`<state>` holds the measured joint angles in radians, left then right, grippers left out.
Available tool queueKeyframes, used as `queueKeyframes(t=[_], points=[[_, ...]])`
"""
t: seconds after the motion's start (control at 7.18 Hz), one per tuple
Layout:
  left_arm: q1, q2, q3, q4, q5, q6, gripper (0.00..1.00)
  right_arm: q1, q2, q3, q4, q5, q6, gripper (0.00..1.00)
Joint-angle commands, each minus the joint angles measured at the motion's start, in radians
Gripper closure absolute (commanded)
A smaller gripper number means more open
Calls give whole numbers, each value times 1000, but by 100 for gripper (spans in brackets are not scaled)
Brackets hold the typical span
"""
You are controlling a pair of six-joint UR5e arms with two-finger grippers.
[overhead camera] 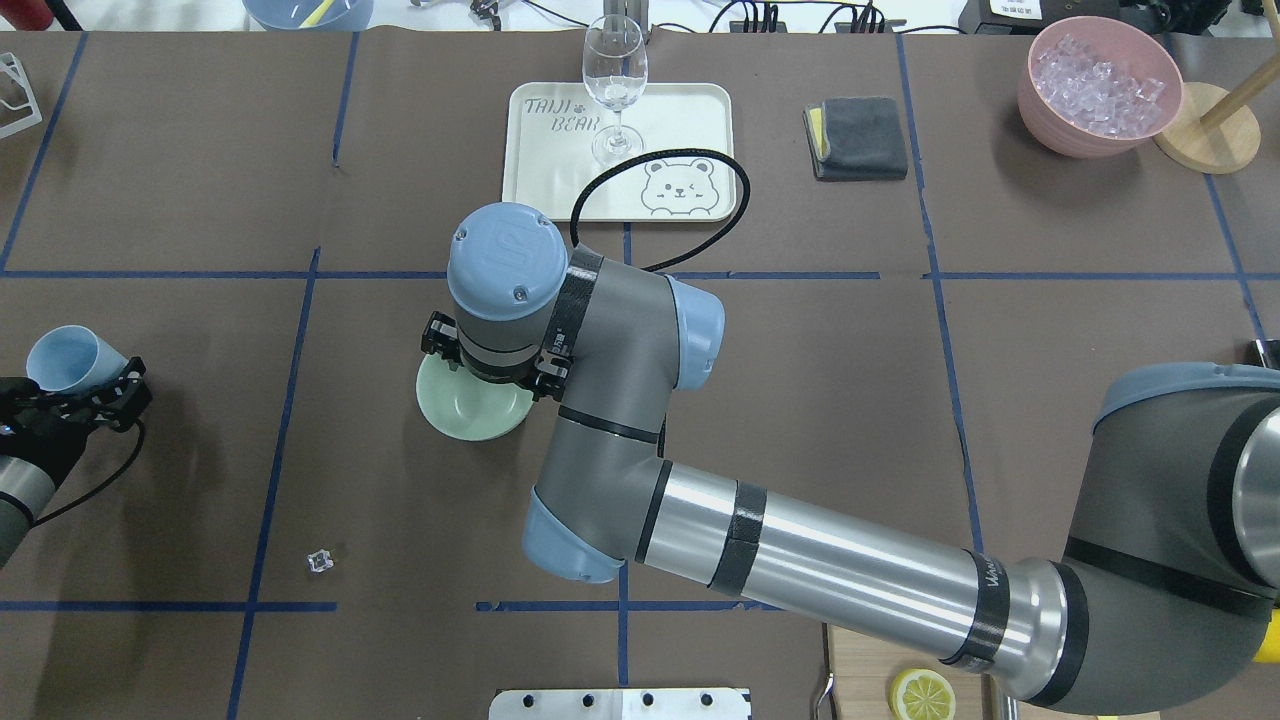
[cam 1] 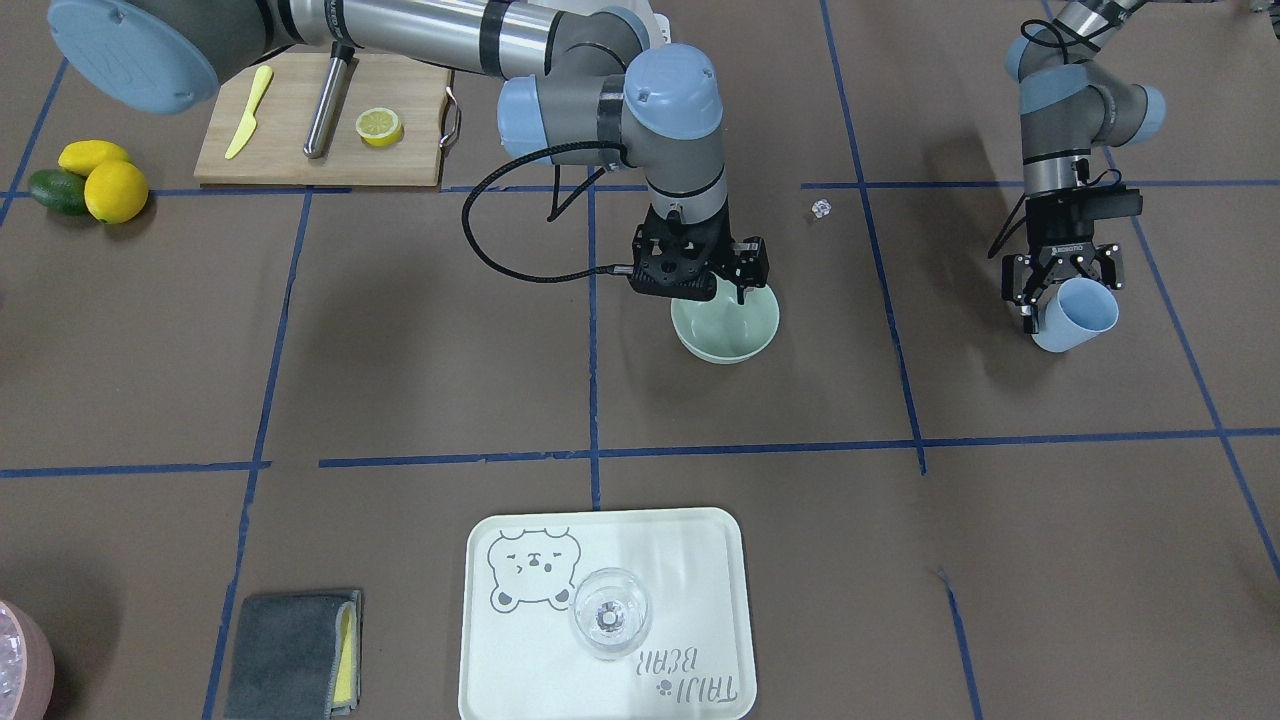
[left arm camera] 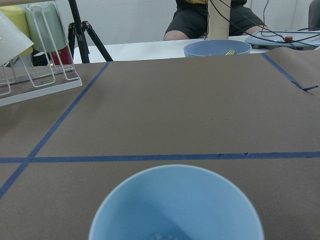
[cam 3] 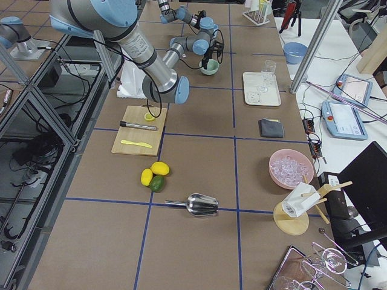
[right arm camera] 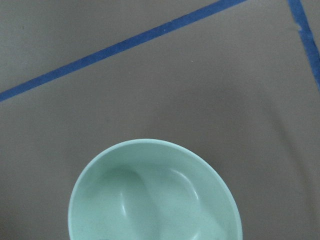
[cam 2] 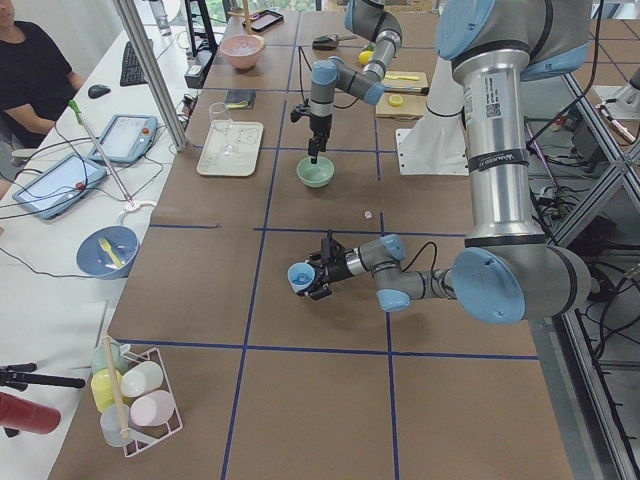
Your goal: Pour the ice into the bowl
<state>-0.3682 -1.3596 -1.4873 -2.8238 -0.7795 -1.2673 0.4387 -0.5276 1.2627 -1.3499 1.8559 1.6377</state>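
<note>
The pale sage-green bowl [cam 1: 727, 330] stands near the table's middle; it also shows in the overhead view [overhead camera: 470, 405] and the right wrist view [right arm camera: 155, 195], and it looks empty. My right gripper [cam 1: 712, 285] points straight down at the bowl's robot-side rim, with one finger inside the bowl, and is wide open. My left gripper [cam 1: 1060, 290] is open around a light blue cup [cam 1: 1078, 315], standing on the table, well apart from the bowl. In the left wrist view a glint of ice [left arm camera: 159, 236] shows deep in the cup [left arm camera: 175, 200]; the rest is hidden.
A stray clear cube [cam 1: 821, 208] lies between the arms. A tray [cam 1: 700, 580] holds a wine glass [cam 1: 610, 612]. A grey cloth [cam 1: 290, 655], a cutting board [cam 1: 300, 160] with a lemon half, lemons [cam 1: 115, 190], and a pink container of ice [overhead camera: 1100, 85] stand around.
</note>
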Motion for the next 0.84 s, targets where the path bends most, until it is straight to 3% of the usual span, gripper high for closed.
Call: queueKeyframes(t=[0.0,0.14,0.28,0.42,0.7], points=[[0,-48,53,0,35,2,18,20,0,4,-3,2,-2,0],[-2,-47,53,-2,37,3,33,31,0,9,-6,5,-4,0],[-3,-40,39,-3,37,8,75,55,-2,14,-9,21,-6,0],[-8,-30,16,-14,36,84,100,83,-14,27,-11,52,-9,0],[-11,-33,-36,-16,35,219,100,135,-85,81,-11,92,-18,0]])
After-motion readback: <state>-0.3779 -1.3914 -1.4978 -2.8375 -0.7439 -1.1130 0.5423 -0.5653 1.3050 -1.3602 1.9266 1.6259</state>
